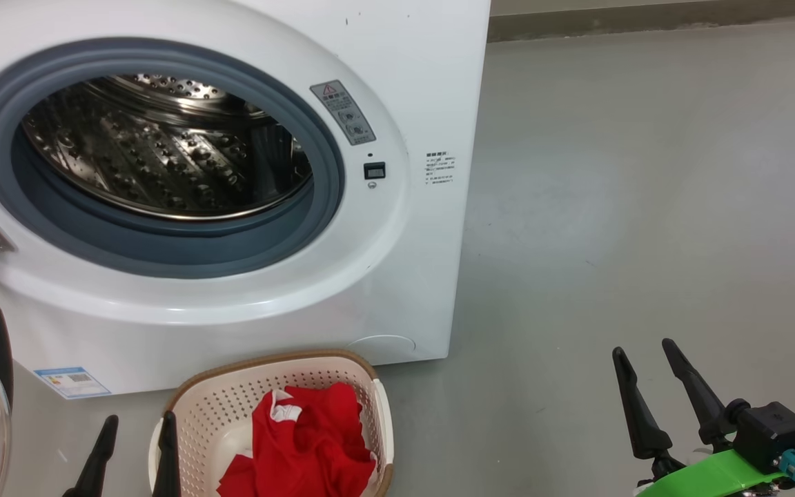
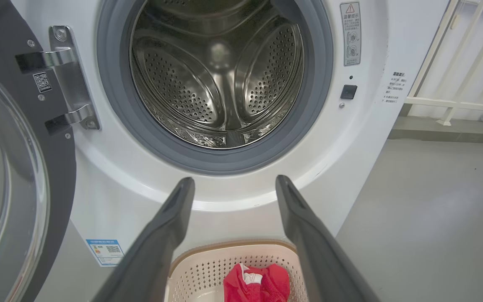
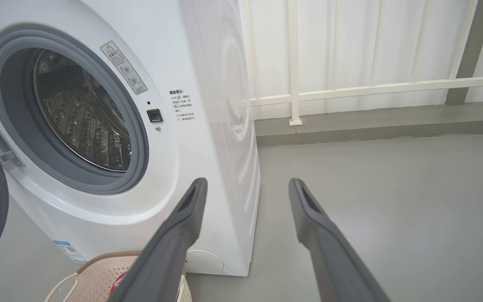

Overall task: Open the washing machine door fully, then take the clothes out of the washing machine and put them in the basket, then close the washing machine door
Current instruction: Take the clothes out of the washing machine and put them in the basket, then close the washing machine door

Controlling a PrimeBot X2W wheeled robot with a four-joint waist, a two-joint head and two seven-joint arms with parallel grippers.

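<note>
The washing machine is white, with a grey gasket and a shiny steel drum dotted with holes. Its door has a glossy black rim. The basket is cream, perforated and brown-rimmed; the clothes are bright red with white.

Drum mouth: I see it gaping, free to reach into.
Washing machine door: swung out on my left, rim and hinge crowd that side.
Basket: takes the ground below the mouth, clothes inside.
Floor: open room to my right.
</note>
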